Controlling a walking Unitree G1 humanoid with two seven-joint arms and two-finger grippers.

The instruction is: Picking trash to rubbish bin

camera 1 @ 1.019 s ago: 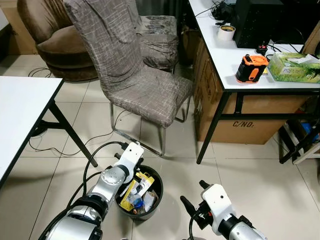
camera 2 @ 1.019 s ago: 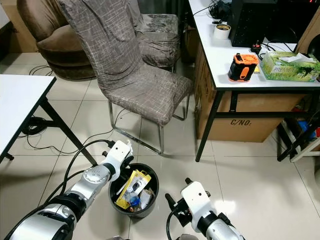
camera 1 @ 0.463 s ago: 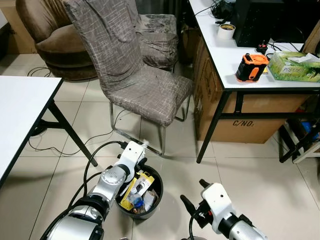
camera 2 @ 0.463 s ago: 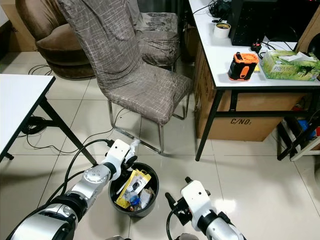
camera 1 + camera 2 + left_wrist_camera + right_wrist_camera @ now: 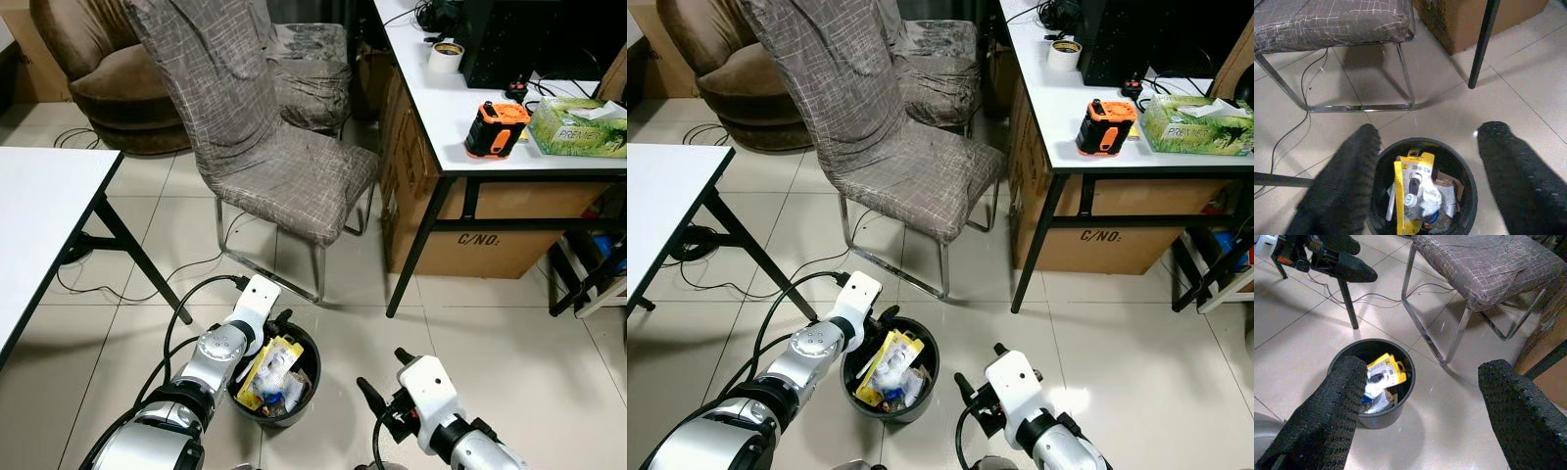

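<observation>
Pale floor tiles (image 5: 118,338) carry a round black bin (image 5: 306,390) in front of a grey chair (image 5: 284,176). Inside, a yellow package (image 5: 1411,188) lies with its long axis across the bin, hanger end toward the chair, among crumpled white wrappers (image 5: 1432,198). Left gripper (image 5: 1425,147) hovers over the rim, fingers (image 5: 1352,186) wide apart, empty. Right gripper (image 5: 1418,396) hangs nearby, equally spread.

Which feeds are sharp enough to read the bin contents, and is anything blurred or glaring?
Left wrist view: black round rubbish bin and yellow packet sharp, near fingers soft, small tile glint. Right wrist view: bin sharp, fingers textured but close. Eye views: evenly lit, left gripper at the rim, right gripper beside.
</observation>
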